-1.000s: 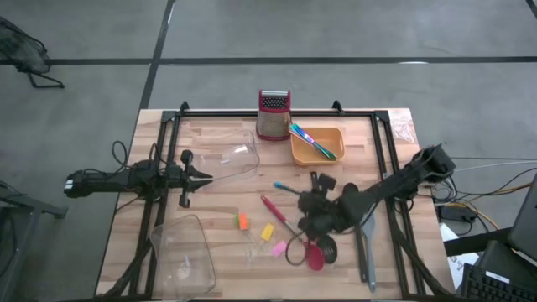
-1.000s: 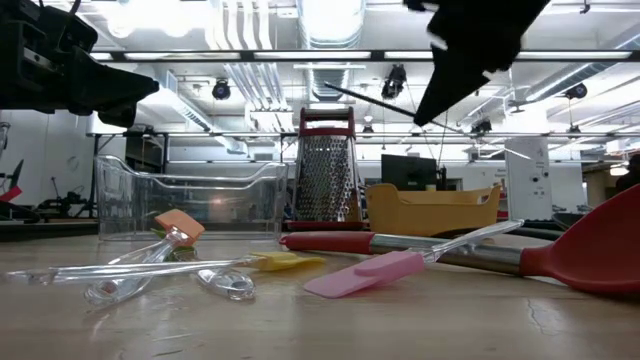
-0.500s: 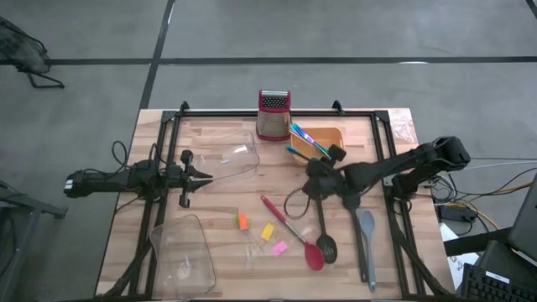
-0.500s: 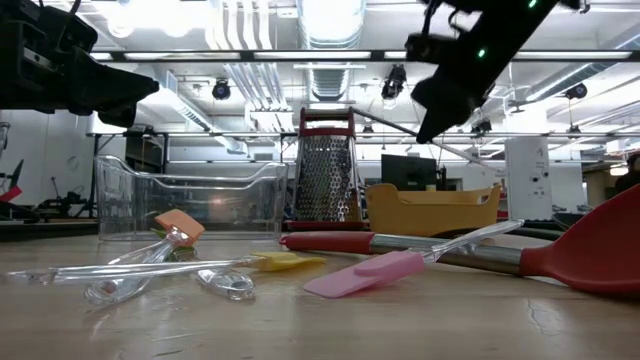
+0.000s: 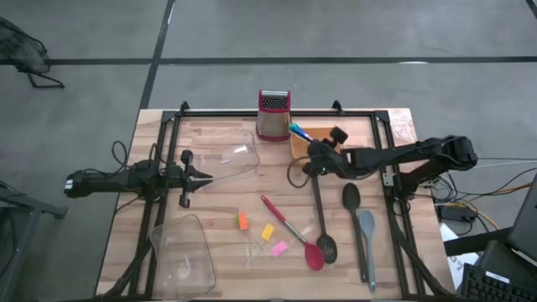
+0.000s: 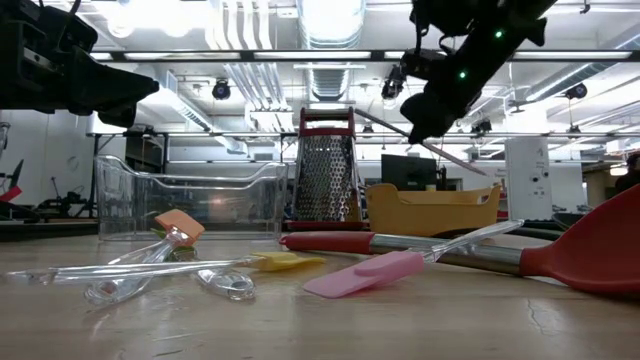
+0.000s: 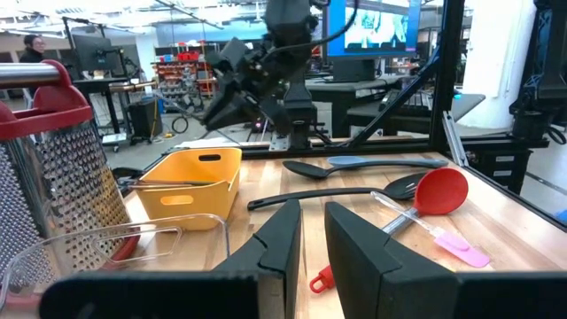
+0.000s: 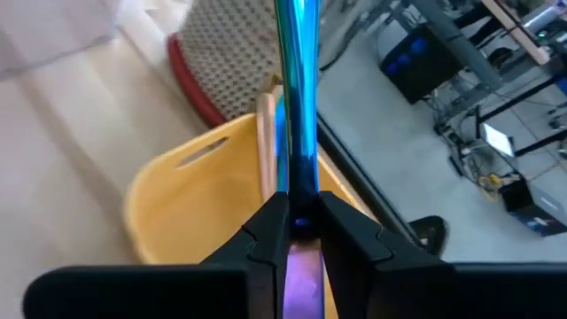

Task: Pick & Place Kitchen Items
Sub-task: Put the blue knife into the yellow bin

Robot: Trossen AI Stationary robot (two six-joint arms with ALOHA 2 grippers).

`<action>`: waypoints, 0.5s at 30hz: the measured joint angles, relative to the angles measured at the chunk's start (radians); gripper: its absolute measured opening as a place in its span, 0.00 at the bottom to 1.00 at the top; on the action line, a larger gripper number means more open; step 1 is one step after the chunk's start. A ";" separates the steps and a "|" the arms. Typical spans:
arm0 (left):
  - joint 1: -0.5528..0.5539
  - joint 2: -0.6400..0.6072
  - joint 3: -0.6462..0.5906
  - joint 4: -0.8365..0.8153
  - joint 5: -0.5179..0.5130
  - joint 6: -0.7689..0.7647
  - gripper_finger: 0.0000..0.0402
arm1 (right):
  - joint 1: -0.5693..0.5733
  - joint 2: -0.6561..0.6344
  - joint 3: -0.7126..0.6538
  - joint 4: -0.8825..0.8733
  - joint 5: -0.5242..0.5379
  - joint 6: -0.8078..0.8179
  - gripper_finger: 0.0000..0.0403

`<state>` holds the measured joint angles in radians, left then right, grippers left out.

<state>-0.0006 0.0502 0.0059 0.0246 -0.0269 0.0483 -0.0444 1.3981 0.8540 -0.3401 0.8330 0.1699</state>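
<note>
Now right pincer clenched on blue-purple stick above orange tray; left pincer narrowly parted, empty.

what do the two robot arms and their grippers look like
Both arms are dark, near black, built of slim jointed segments with thin black cables looping alongside. The left gripper ends in two short pointed black fingers with a small crossbar behind them. The right gripper is a chunkier black block, and the low view shows small green indicator lights on that arm. In the wrist views the fingers are flat, matte black, angular pads.
</note>
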 joint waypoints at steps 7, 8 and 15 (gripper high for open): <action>0.000 0.000 0.000 0.000 0.000 0.000 0.16 | -0.042 0.036 -0.007 0.069 -0.051 -0.098 0.11; 0.000 0.000 0.000 0.000 0.000 0.000 0.16 | -0.049 0.042 -0.009 0.078 -0.057 -0.109 0.11; 0.000 0.000 0.000 0.000 0.000 0.000 0.16 | -0.112 0.078 -0.029 0.089 -0.069 -0.133 0.13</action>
<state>-0.0006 0.0502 0.0059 0.0246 -0.0269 0.0483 -0.1560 1.4759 0.8253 -0.2512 0.7640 0.0364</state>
